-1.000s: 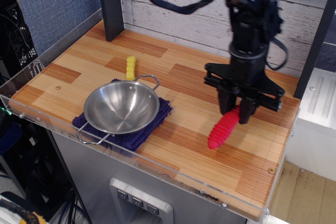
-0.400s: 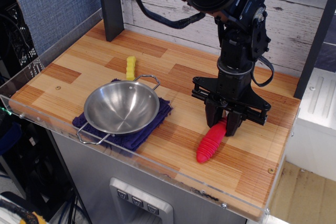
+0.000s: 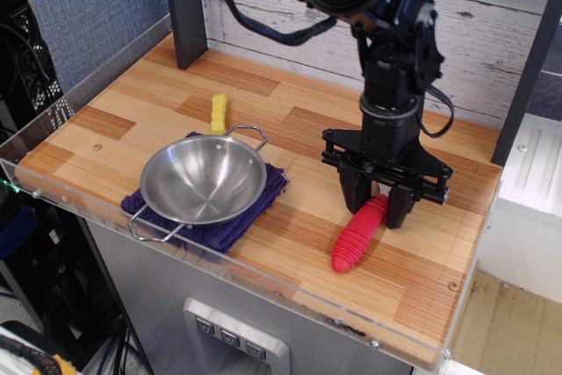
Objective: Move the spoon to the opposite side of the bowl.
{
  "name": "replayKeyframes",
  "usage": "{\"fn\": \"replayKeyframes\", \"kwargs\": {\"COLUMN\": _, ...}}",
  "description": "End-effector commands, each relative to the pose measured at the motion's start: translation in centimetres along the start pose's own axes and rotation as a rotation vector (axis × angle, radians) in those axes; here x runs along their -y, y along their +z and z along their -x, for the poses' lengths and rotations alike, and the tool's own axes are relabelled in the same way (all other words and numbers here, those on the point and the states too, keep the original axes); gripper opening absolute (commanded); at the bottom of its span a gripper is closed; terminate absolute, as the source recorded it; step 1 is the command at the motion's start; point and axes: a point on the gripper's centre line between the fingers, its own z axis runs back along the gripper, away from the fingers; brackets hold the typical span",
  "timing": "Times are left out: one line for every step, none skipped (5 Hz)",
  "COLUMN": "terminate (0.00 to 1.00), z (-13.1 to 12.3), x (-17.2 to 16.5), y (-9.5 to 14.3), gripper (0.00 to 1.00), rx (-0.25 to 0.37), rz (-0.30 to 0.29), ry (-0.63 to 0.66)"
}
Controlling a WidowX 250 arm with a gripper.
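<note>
Tool (image 3: 376,207) straddles the upper end of the spoon (image 3: 359,234), fingers open around it; red handle runs down toward the camera, bowl (image 3: 203,179) well off to the camera-left.

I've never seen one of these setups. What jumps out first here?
Probably the big black arm's tool on the right, straddling the top of the bright red spoon that lies on the wooden table. Next, the shiny steel bowl at front left, sitting on a dark purple cloth.
</note>
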Motion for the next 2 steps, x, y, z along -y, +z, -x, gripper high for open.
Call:
{"fn": "replayKeyframes", "kwargs": {"terminate": 0.00, "z": -0.4, "x": -1.7, "y": 9.8, "gripper": 1.00, "rx": 0.165, "rz": 0.002, "ry": 0.068}}
{"fn": "replayKeyframes", "kwargs": {"terminate": 0.00, "z": 0.1, "x": -2.2, "y": 14.1, "gripper": 1.00, "rx": 0.207, "rz": -0.016, "ry": 0.099}}
